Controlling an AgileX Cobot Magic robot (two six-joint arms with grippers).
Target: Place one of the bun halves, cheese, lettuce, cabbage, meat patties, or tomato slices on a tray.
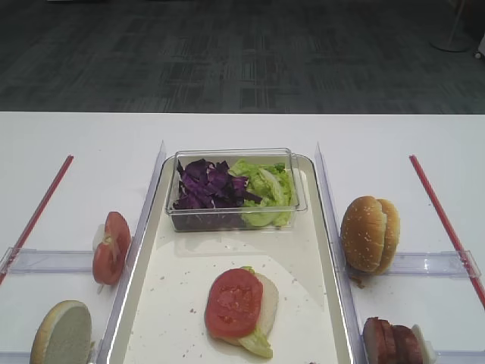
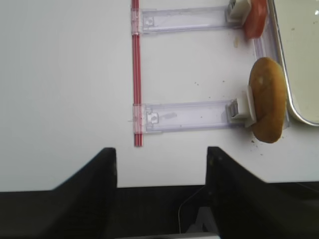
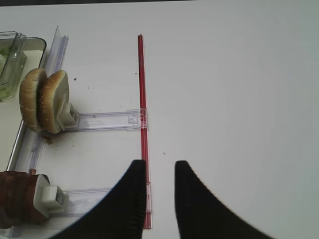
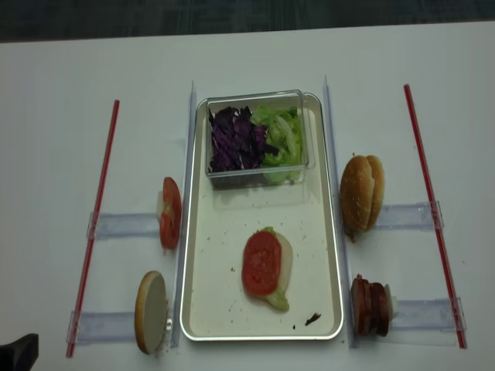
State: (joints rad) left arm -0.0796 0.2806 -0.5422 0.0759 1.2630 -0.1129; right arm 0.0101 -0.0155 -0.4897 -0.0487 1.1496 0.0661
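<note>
Black fingers of the right end effector [image 3: 159,199] fill the lower frame, parted and grasping nothing; the left end effector [image 2: 162,184] is likewise released. On the tray [image 1: 322,250], centre-low, a tomato slice [image 1: 233,302] tops lettuce [image 1: 256,343] and a bun half [image 1: 267,302].

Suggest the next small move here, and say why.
Probably send the right gripper toward the meat patties to pick one. On the tray the stack already shows bun half, lettuce and a tomato slice on top, but no meat. Both grippers look open and empty; the patties stand on the right.
</note>
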